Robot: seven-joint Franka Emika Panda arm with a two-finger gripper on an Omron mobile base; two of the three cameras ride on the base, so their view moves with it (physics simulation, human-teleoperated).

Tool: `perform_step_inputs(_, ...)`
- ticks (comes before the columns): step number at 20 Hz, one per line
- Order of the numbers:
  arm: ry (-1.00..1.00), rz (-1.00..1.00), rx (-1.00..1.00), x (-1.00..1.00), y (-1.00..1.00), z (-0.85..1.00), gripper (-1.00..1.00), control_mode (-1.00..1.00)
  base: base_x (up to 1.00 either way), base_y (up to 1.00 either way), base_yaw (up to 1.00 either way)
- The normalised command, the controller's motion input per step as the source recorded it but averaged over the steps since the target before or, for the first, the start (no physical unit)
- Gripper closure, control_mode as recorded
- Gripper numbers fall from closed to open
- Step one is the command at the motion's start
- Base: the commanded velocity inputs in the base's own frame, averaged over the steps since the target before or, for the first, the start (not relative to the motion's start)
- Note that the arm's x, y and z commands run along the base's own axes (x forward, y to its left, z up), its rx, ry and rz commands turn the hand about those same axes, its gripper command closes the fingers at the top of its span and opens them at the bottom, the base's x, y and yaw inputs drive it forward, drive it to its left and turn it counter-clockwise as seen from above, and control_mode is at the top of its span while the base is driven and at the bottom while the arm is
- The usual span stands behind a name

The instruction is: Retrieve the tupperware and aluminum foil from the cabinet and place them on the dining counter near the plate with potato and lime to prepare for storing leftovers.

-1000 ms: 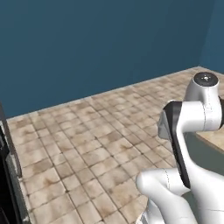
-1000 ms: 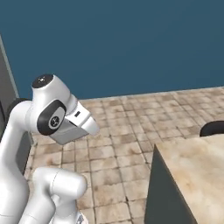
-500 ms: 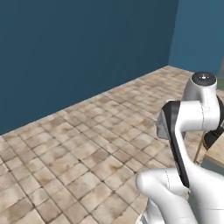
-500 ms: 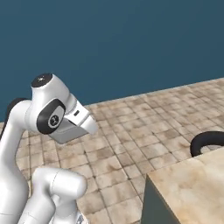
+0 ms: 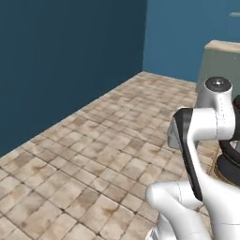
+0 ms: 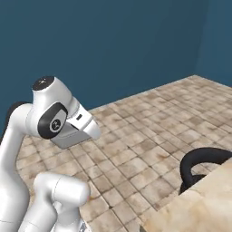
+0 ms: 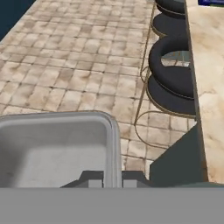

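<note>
The tupperware (image 7: pixel 57 148), a translucent grey container, fills the lower left of the hand view, and my gripper (image 7: pixel 113 179) is shut on its right rim. The dining counter (image 7: pixel 212 96) runs along the right of that view with its beige marble top, and its corner shows at the lower right of the right base view (image 6: pixel 199 204). A dark-blue sliver (image 7: pixel 211 2) lies on the counter top at the frame's upper edge; I cannot tell whether it is the aluminum foil. The cabinet and the plate are out of view.
Black round stools (image 7: pixel 173 76) stand in a row against the counter's side, one in the right base view (image 6: pixel 204 163) and one behind my arm in the left base view (image 5: pixel 229 154). Tiled floor (image 5: pixel 108 154) stretches to the dark blue walls (image 5: pixel 70 61).
The whole picture has shifted in both base views, so the base has moved. The wall corner and the stools have come further into view. My arm's pose looks the same.
</note>
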Motion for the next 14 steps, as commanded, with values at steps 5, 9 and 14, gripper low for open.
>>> perform_step_inputs(5,0.00,0.00,0.00,0.00,0.00,0.00,1.00,1.00,1.00,0.00,-0.39)
perform_step_inputs(9,0.00,0.00,0.00,0.00,0.00,0.00,1.00,1.00,1.00,0.02,-0.42)
perform_step_inputs(14,0.00,0.00,0.00,0.00,0.00,0.00,1.00,1.00,0.99,0.19,-0.49)
